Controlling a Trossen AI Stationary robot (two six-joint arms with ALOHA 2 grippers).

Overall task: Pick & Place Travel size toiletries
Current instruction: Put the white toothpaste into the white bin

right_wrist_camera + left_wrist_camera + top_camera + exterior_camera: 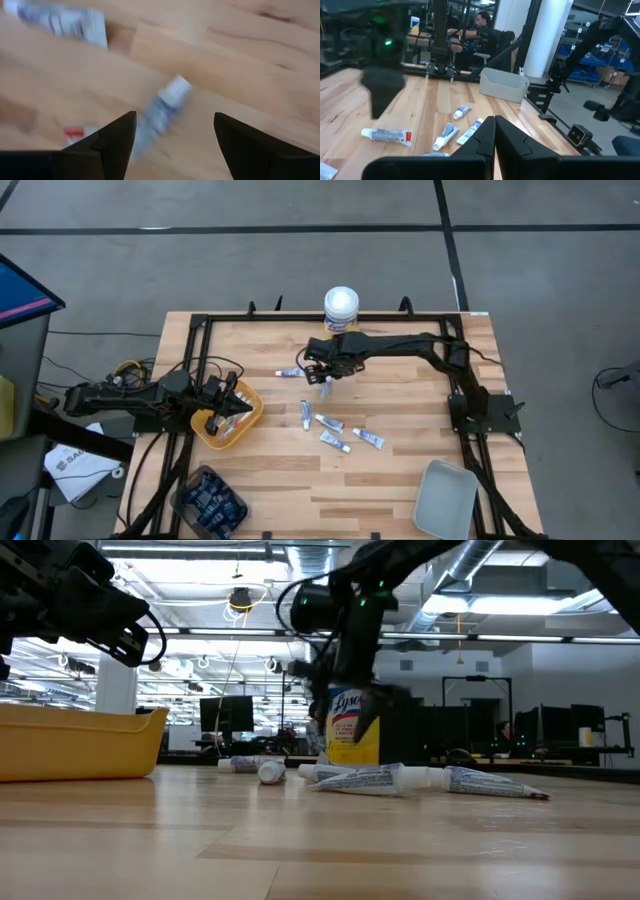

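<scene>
In the high view, a dark bin [208,502] is seen at the lower left, and above it a yellow tray [247,418] is set at centre-left with several toiletries inside. The left gripper [232,393] is held over the tray; in the left wrist view its fingers [512,142] are seen pressed together, with nothing between them. Right of the tray, one white tube [289,372] is laid just left of the right gripper [325,379], its long axis running left to right. That gripper is held above centre with its fingers spread, and in the right wrist view a tube [161,110] is seen lying slantwise on the wood in the gap between them, cap toward the upper right. Below it, four more tubes are scattered at centre: one [305,413] lies nearly top to bottom, and the others [329,422] [335,442] [368,438] slant down to the right. A yellow canister [341,308] stands at the top centre, and a grey tray [445,498] is placed at the lower right.
</scene>
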